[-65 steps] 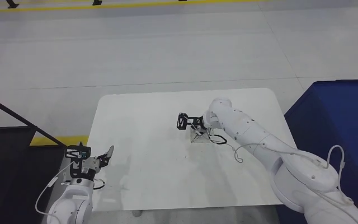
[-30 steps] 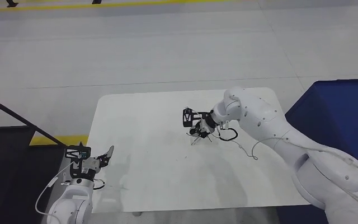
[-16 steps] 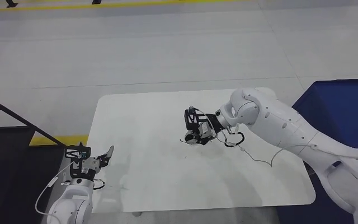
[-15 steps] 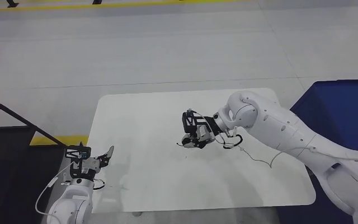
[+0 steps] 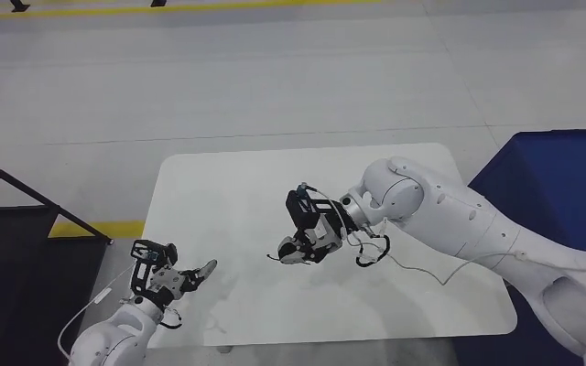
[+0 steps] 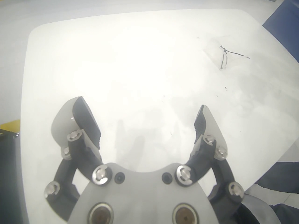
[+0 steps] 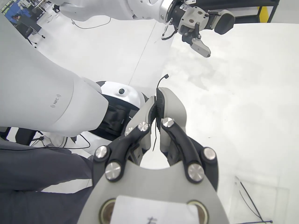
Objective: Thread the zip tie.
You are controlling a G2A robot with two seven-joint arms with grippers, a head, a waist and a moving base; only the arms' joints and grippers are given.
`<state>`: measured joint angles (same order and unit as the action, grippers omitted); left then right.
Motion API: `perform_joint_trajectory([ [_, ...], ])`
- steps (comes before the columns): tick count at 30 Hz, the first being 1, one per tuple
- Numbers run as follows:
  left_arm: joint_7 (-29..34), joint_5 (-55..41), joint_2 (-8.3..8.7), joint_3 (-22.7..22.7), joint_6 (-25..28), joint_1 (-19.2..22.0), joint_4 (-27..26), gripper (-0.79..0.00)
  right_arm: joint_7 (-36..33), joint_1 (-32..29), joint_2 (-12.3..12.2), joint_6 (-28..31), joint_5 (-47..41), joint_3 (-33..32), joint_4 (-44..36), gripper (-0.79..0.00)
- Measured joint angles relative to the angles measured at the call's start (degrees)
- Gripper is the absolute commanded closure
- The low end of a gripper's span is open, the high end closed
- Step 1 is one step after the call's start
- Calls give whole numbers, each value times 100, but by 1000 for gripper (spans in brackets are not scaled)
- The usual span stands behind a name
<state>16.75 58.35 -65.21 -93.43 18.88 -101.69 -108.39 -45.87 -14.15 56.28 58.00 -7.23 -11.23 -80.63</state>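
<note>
Two grippers are hanging over the white table [image 5: 229, 192], and reading the top view as a dial with twelve at the far edge, the right gripper [image 5: 291, 249] is sitting close to the middle, a touch toward the nine o'clock side. Its jaws are pressing tight together on the zip tie [image 7: 165, 76]. In the right wrist view the thin black strap is running down between the pads, while the small square head is sticking out just past the fingertips, curling free in the air. In the top view that free end is pointing toward about nine to ten o'clock, on the side where the other arm is. The left gripper [image 5: 200, 272] is hovering near the table's rim at around seven to eight o'clock, well apart from the right one. Its two fingers [image 6: 86, 122] are standing wide apart with nothing between them, and bare tabletop is showing through the gap in the left wrist view. The right wrist view is also catching this left gripper [image 7: 213, 36] farther off, above the table edge. A clear bag [image 6: 233, 61] is lying flat on the table, with spare black ties [image 6: 223, 59] resting in it, well away from the left gripper.
</note>
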Motion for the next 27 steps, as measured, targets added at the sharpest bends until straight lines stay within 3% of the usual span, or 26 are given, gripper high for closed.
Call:
perform_joint_trajectory([
  [3, 14, -19, -1, 10, 12, -5, 2, -785, 5, -5, 0, -4, 2, -1, -4, 0],
  [5, 283, -306, 5, 91, 290, -40, 18, -785, 106, -118, -3, -27, 41, -26, -76, 0],
  [7, 953, -1013, 41, 38, 688, 18, -34, -785, 127, -212, -32, -4, 51, -74, -139, 0],
  [10, 2674, -3115, 144, -311, 884, 233, -111, -785, -22, -304, -165, 1, -34, -187, -286, 0],
  [14, 4709, -6349, 267, -698, -175, 740, 212, -785, -44, -419, -476, 0, -321, -98, -535, 0],
  [17, 5701, -7653, 335, -693, -1001, 1184, 605, -785, -42, -361, -654, 0, -421, 56, -492, 0],
  [24, 5766, -7561, 338, -676, -1053, 1191, 625, -785, 1, -402, -651, -2, -465, 64, -538, 0],
  [27, 6020, -7752, 342, -360, -1442, 1238, 627, -785, 12, -554, -616, 0, -782, 67, -733, 0],
])
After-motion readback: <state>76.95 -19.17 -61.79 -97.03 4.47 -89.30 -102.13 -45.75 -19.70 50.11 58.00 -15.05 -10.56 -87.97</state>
